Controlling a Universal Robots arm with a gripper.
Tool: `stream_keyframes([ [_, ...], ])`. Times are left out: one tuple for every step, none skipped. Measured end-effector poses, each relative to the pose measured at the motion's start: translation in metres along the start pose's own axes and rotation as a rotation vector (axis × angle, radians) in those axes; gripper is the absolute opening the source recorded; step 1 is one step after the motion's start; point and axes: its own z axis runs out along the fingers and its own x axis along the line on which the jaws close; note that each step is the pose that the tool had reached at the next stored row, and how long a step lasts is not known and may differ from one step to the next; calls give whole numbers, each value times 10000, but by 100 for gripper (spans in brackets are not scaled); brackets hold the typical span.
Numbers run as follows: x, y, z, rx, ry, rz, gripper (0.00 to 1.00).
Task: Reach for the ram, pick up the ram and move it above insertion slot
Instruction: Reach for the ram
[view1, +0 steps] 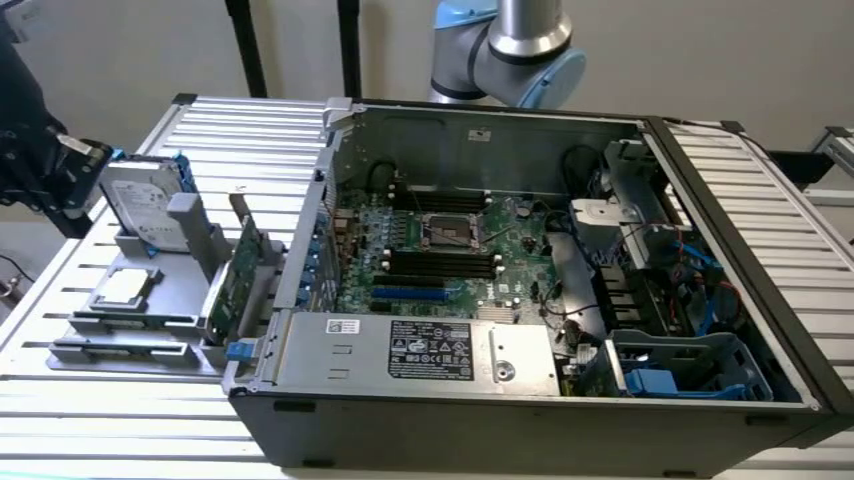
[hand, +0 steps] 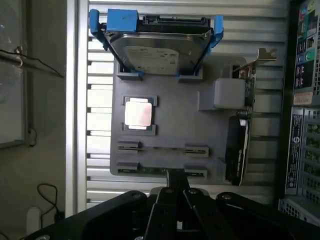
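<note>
Gripper (hand: 173, 181) hangs above the gray tray (hand: 172, 127), jaws pressed together, holding nothing. We spot the ram (hand: 150, 170), a thin green stick, lying in the tray's cradle farthest from the hard drive (hand: 157, 52).

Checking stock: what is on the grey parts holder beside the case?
A hard drive in a blue caddy, a processor, an expansion card standing on edge, and the ram in the cradle farthest from the drive. The gripper hides part of the ram's middle.
</note>
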Motion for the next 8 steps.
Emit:
stream_keyframes([
  [1, -12, 5, 0, 3, 1, 11],
  [1, -17, 10, 0, 7, 2, 11],
  [1, -18, 15, 4, 11, 3, 11],
  [2, -21, 19, 9, 14, 4, 11],
  [2, -24, 24, 10, 14, 3, 11],
  [3, -28, 27, 10, 14, 1, 11],
  [8, -31, 30, 8, 15, -27, 11],
  [12, -31, 32, 6, 17, -127, 11],
])
